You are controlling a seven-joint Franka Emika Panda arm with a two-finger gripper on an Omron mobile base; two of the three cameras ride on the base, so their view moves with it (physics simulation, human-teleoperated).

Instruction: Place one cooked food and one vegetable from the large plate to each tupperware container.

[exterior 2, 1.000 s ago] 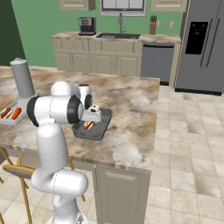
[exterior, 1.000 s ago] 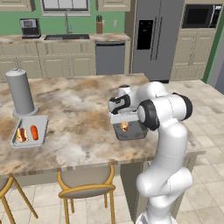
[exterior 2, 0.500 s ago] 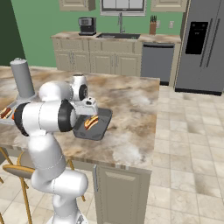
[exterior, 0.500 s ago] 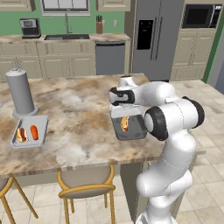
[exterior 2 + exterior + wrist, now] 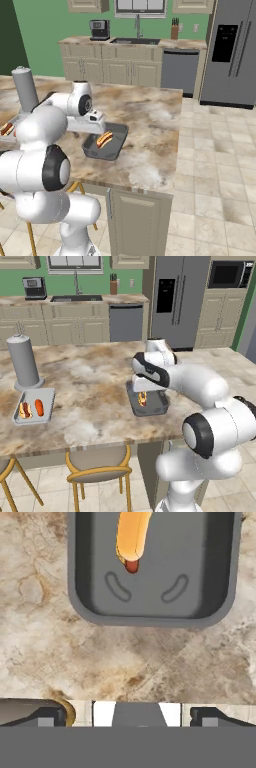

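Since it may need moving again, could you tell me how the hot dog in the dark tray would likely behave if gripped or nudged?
The hot dog looks long and rounded, so it may roll sideways if nudged. The dark tray has raised walls that should stop it. Its bun looks soft, so a firm pinch might squash it.

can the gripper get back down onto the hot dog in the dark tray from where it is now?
Probably yes. The gripper is open just above the dark tray, and the hot dog lies alone inside with nothing over it.
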